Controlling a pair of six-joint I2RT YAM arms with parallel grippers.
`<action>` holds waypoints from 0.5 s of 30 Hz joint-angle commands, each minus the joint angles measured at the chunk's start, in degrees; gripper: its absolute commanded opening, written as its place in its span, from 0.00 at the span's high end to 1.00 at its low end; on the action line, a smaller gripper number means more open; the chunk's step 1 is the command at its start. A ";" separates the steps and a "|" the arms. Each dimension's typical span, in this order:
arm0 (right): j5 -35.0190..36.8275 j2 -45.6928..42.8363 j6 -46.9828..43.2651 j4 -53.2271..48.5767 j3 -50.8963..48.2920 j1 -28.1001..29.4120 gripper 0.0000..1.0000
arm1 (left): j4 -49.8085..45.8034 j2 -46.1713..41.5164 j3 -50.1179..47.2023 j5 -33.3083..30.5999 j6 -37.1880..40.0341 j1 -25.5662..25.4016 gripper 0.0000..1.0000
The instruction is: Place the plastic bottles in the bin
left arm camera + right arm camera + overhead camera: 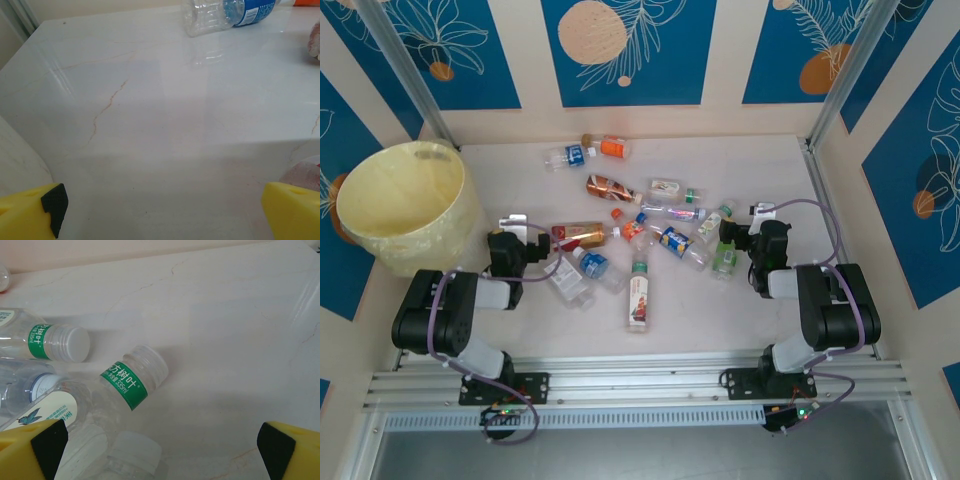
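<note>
Standing wide apart, left fingers and right fingers grip nothing.

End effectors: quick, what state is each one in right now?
Left end effector: open, holding nothing.
Right end effector: open, holding nothing.

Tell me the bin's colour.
The bin is pale yellow, clearest in the top external view.

I read this as robot test cell, lab-like: white marbled surface boxed by beige walls with blue leaf-print panels at 9, 12, 3 o'clock; aluminium rail at 6 o'clock carries two arm bases.
</note>
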 commanded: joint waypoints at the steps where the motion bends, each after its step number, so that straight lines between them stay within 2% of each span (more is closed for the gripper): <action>1: 0.48 -1.02 0.54 1.69 -0.78 -0.17 0.00 | -0.07 -0.69 1.34 2.21 1.92 -0.36 0.00; 4: 0.93 -5.24 0.60 -3.12 -0.11 0.02 0.00 | -6.18 -4.33 3.23 1.96 2.87 -1.15 0.00; 7: 1.32 -10.33 1.79 -11.12 1.50 -0.32 0.00 | -18.70 -8.38 7.64 -2.05 0.59 -1.55 0.00; 12: 1.58 -15.29 5.72 -20.47 3.58 -0.26 0.00 | -22.48 -11.78 8.29 -6.83 -1.07 -2.45 0.00; 15: 3.62 -19.00 10.00 -33.86 7.35 0.43 0.01 | -28.11 -15.85 10.02 -11.09 -6.26 -2.56 0.00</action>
